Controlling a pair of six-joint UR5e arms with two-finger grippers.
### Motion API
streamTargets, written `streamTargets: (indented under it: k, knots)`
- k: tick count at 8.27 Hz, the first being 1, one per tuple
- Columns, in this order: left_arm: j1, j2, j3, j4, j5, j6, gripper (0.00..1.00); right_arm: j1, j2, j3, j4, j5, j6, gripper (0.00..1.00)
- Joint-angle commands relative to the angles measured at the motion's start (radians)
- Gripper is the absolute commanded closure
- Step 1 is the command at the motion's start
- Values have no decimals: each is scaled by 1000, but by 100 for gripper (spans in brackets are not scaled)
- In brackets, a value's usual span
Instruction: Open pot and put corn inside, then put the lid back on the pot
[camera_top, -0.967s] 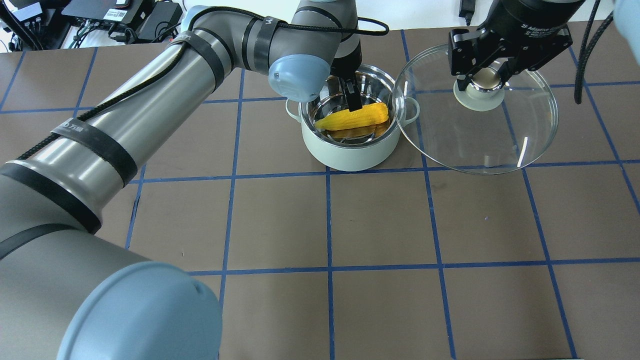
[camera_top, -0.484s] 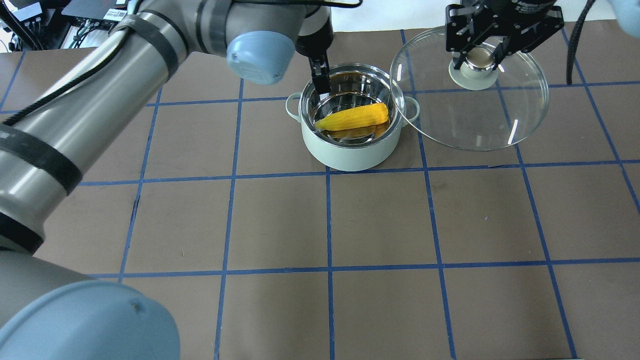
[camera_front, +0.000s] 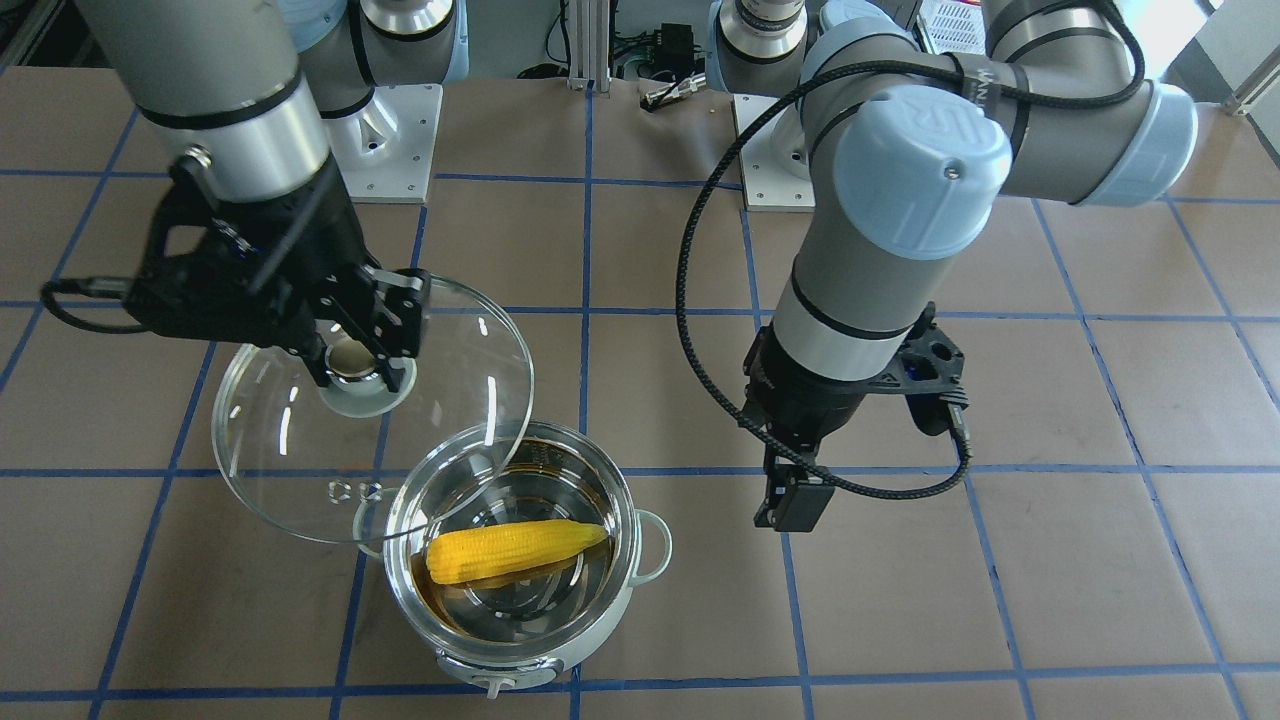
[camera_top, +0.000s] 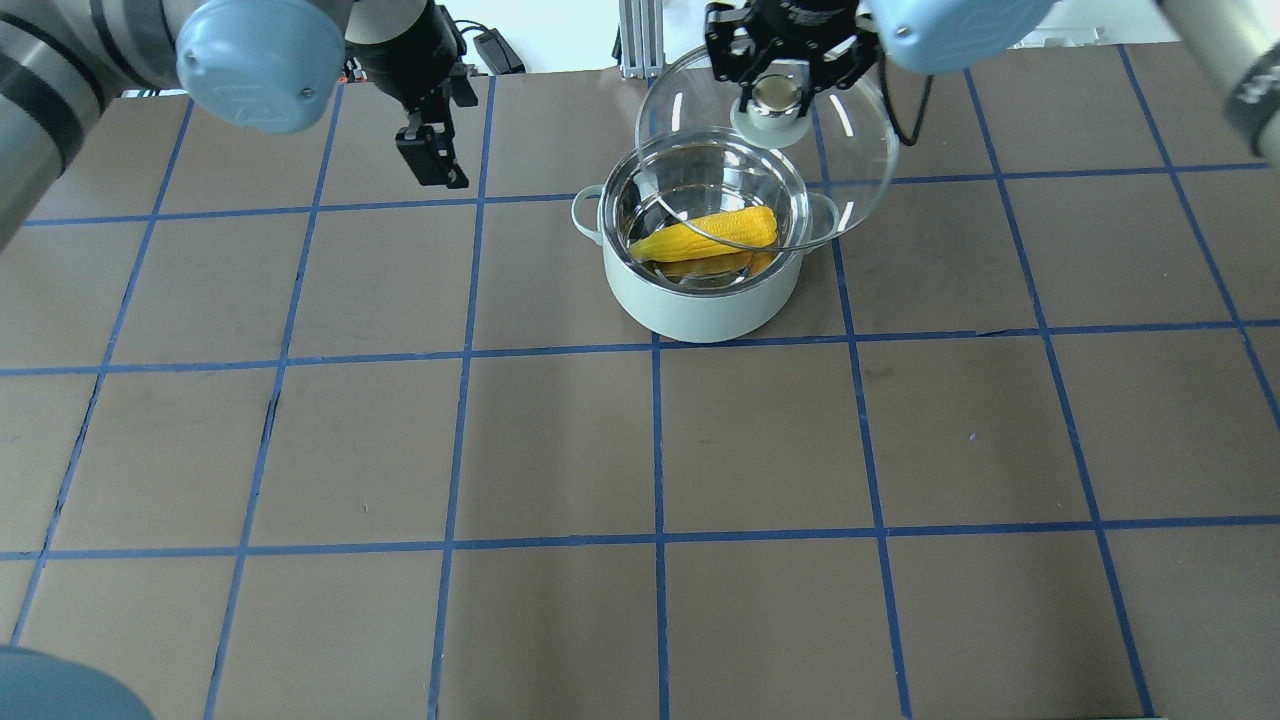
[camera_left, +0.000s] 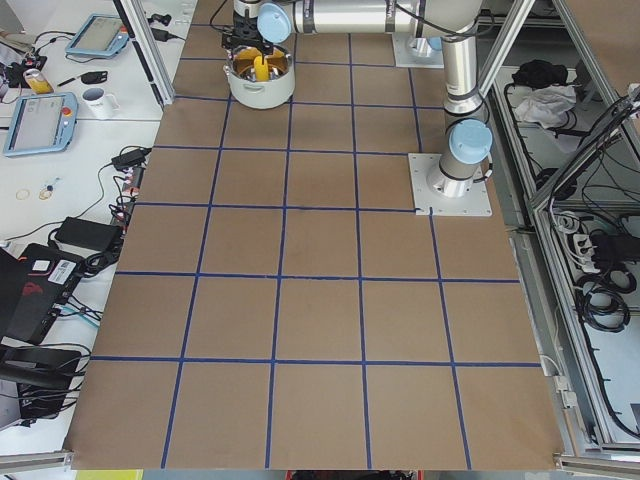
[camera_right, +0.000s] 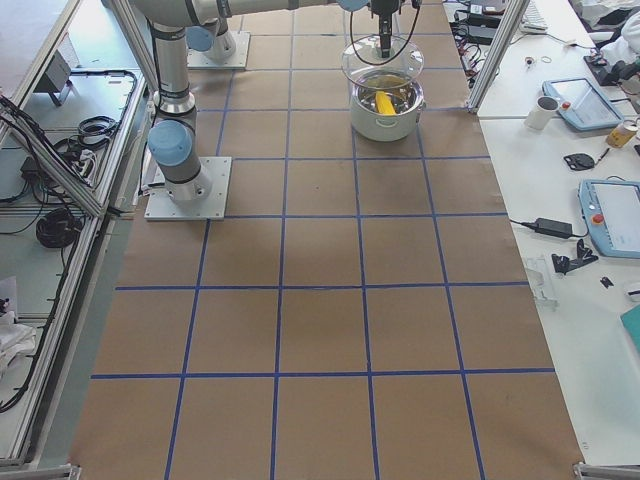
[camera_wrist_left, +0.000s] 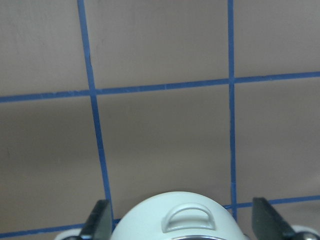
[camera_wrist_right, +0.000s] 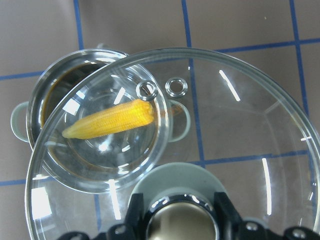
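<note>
The pale mint pot (camera_top: 700, 305) stands open on the table, with the yellow corn (camera_top: 712, 234) lying inside on the steel bottom. My right gripper (camera_top: 777, 92) is shut on the knob of the clear glass lid (camera_top: 860, 140). It holds the lid in the air, overlapping the pot's far right rim. In the front view the lid (camera_front: 280, 470) partly covers the pot (camera_front: 640, 560) but not the corn (camera_front: 510, 550). My left gripper (camera_top: 432, 165) is open and empty, to the left of the pot. In its wrist view the pot (camera_wrist_left: 145, 225) sits between the fingers (camera_wrist_left: 100, 220).
The table (camera_top: 660, 450) is brown paper with a blue tape grid. The two arm bases (camera_front: 390, 130) stand at the robot's side. A side table with tablets and a mug (camera_right: 545, 110) lies beyond the table's far edge.
My left gripper has left the corn in the pot and pulled out to the left. My right gripper has carried the lid left, from beside the pot to over its rim.
</note>
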Motion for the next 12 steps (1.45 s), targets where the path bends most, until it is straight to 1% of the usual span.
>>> streamTargets:
  k: [1, 2, 3, 4, 6, 8, 9, 10, 11, 12]
  knots:
    - [55, 121, -148, -38, 57, 287, 0, 112, 156, -14, -159, -11, 97, 85]
    - [56, 139, -155, -38, 87, 354, 0, 110, 167, -30, -161, -11, 95, 85]
    - [59, 141, -152, -35, 84, 404, 0, 103, 181, -37, -161, -22, 80, 85]
    - [61, 140, -151, -20, 84, 503, 0, 92, 207, -38, -161, -22, 76, 85]
    - [59, 147, -151, 9, 84, 724, 0, 60, 219, -37, -159, -14, 56, 85]
    - [59, 149, -151, 9, 85, 951, 0, 55, 221, -32, -159, -9, 57, 85]
    - [58, 167, -151, 5, 84, 1044, 0, 55, 223, -32, -159, -13, 57, 85]
    - [58, 217, -166, 0, 85, 1184, 0, 54, 233, -23, -161, -10, 68, 85]
    - [58, 239, -167, -13, 88, 1291, 0, 54, 236, -23, -161, -8, 83, 85]
    - [56, 256, -170, -20, 114, 1312, 0, 54, 235, -18, -162, -9, 82, 86]
